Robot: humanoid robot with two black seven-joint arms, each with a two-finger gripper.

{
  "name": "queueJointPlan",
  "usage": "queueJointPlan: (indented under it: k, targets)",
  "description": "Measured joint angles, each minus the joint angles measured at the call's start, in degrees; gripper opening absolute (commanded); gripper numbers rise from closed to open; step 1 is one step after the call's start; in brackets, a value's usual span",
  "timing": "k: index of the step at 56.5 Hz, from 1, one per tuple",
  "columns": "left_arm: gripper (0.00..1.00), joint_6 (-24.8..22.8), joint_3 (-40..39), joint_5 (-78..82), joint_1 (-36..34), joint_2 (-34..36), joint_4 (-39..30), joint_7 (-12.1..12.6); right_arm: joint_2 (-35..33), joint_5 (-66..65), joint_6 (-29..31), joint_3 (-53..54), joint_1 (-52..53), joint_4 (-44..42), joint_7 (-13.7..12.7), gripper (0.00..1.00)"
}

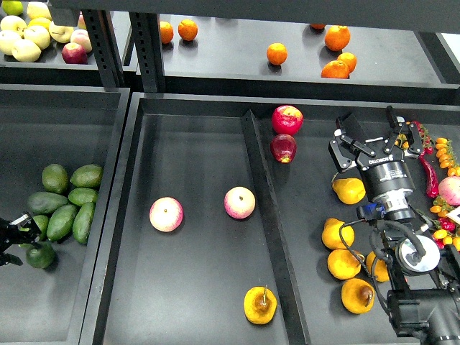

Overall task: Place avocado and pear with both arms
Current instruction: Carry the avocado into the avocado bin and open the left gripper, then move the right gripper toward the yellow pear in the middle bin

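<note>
Pear [259,305] alone beside 2 apples [166,214]

Middle tray [194,129]: pear [260,305] at near right corner; two apples [166,214] side by side behind it. Left tray [65,100]: avocados [66,205] clustered by its right wall. Right compartment [309,237]: more pears [343,263] near, two red apples [287,119] far. Oranges [277,53] on the shelf [230,57] behind.

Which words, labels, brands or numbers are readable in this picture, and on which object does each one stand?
Small white lettering on the wrist body of the right tool: ROBOTIQ.
Fruit, shelves and trays: no readable text, labels or numbers seen.
</note>
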Motion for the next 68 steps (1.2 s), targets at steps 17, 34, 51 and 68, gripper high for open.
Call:
queueJointPlan:
  k: [17, 34, 51, 68]
  targets:
    - [1.00, 0.00, -0.10, 0.05, 0.00, -1.75, 1.36, 0.00, 0.00, 0.00, 0.02, 0.02, -0.08, 0.05, 0.00, 1.00]
    - [1.00, 0.01, -0.19, -0.08, 0.02, -2.78, 2.62, 0.00, 0.00, -0.11, 0.26, -0.92, -0.38, 0.08, -2.86, 1.00]
    - [1.00, 0.01, -0.19, -0.03, 0.09, -3.58, 3.03, 0.00, -5.34, 0.06, -0.31, -8.76, 1.08, 0.26, -12.60, 1.00]
    - [1.00, 0.01, -0.87, 0.08, 1.21, -5.34, 3.88, 0.00, -18.25, 1.97, 1.54, -23.03, 7.99, 0.11, -18.75, 1.00]
